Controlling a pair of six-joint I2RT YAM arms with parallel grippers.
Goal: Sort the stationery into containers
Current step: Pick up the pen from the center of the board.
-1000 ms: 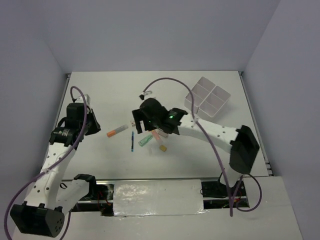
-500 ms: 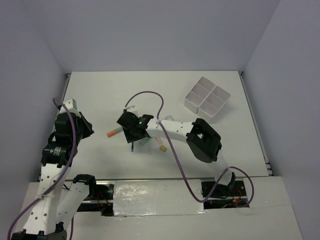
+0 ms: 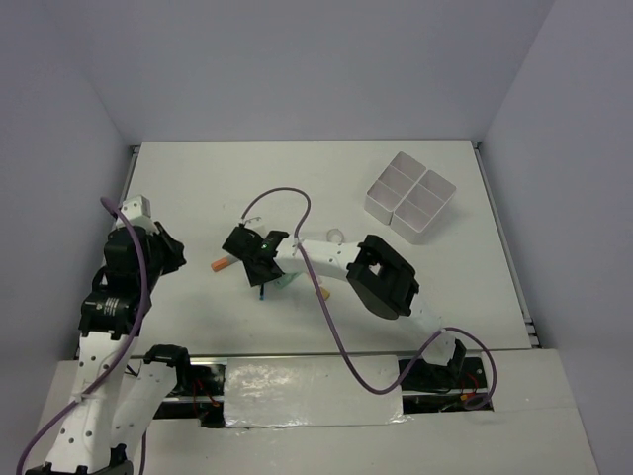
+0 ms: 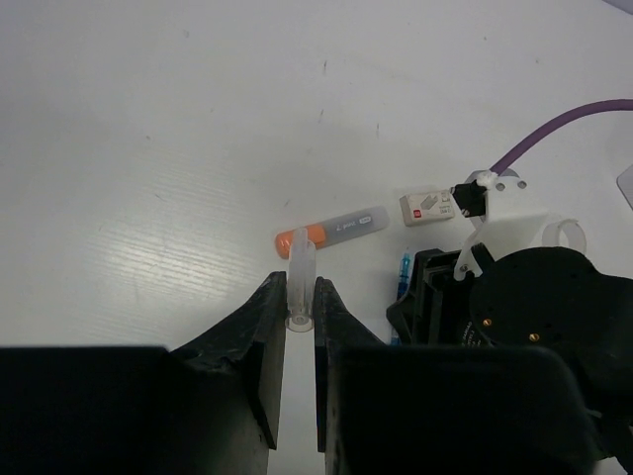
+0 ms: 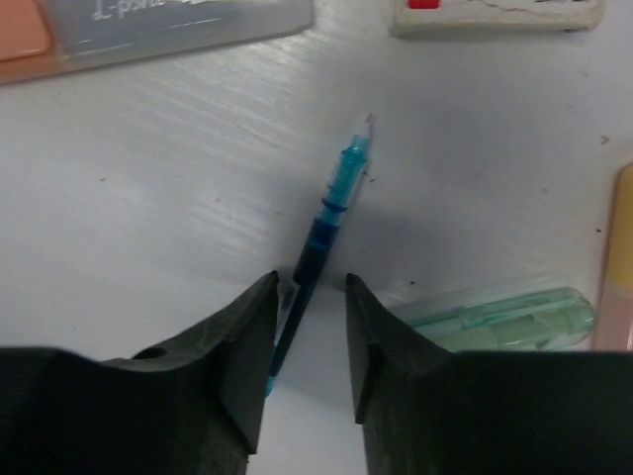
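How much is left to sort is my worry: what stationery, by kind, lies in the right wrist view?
Markers: 3 (orange marker, green marker, pink marker)
Pens: 1 (blue pen)
Erasers: 1 (white eraser)
Total: 5

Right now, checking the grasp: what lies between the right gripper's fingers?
The blue pen lies in the gap of the right gripper, jaws open around it, seen in the right wrist view.
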